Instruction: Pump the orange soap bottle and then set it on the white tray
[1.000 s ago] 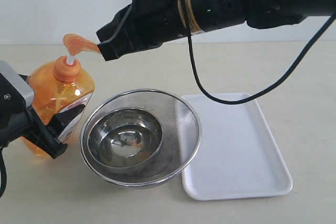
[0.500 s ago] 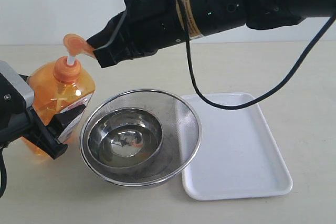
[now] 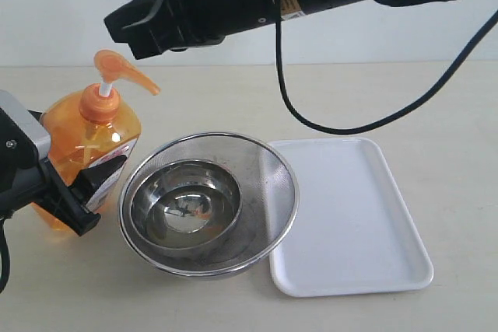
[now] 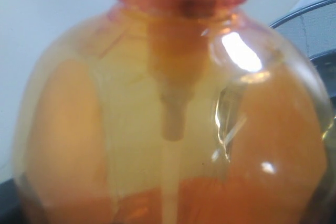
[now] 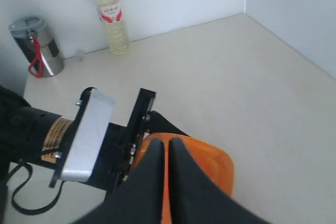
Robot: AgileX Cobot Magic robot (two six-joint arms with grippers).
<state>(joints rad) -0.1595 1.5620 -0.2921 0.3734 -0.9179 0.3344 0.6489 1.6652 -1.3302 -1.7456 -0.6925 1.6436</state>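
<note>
Left end effector (image 3: 76, 192): pinches orange soap bottle (image 3: 85, 134) by its body, at 9 o'clock of steel bowls (image 3: 233, 153). Right end effector (image 3: 132, 33): pressed together, hovers just above pump head (image 3: 117, 64), not touching. Bottle: stands upright on counter (image 3: 436, 106), long axis vertical, spout toward 3 o'clock.

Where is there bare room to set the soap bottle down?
The white tray, beside the mesh bowl, is entirely bare. The table strip behind bowl and tray is also free. It is crowded at the front left, where the orange soap bottle, the left tool and the mesh bowl sit close together.
</note>
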